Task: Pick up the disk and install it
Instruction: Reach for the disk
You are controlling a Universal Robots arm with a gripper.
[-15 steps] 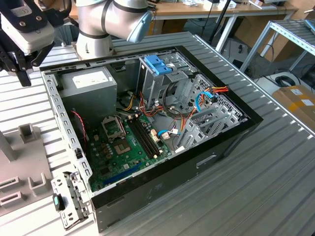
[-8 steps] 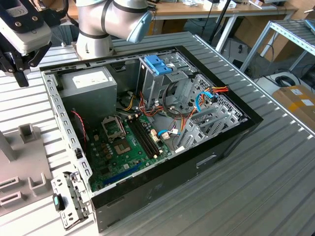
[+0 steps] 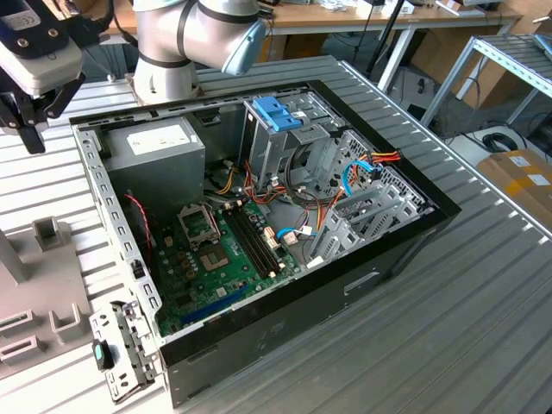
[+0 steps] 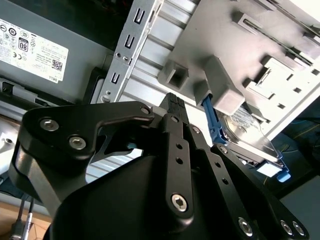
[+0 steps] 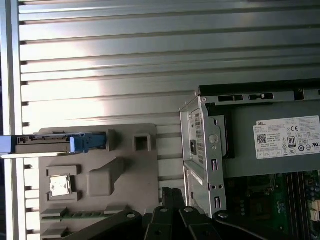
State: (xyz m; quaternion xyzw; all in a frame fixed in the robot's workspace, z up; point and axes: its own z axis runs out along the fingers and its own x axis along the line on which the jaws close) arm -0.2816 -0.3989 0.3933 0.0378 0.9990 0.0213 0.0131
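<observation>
Exterior view overlooks the computer case [image 3: 302, 332]; both wrist views share its power supply [image 4: 30, 55] [image 5: 270, 160].

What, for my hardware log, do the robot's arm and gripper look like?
The arm is silvery-grey tubing with a light-blue joint cap. The gripper is black, with jointed links, silver screws and ribbed fingers.

I read this as robotics lab or workshop. Robot arm [image 3: 198, 34] rises from ribbed aluminium table [image 3: 483, 285]. Opened desktop computer case [image 3: 259, 216] lies on it, motherboard [image 3: 220, 263] and wiring exposed. Grey fixture plate [image 5: 100, 175] with moulded slots sits alongside. Behind, I see wooden workbenches [image 3: 345, 13], metal rack [image 3: 509, 60], cardboard box [image 3: 522, 177], cables [image 3: 498, 140] loose on floor.
</observation>
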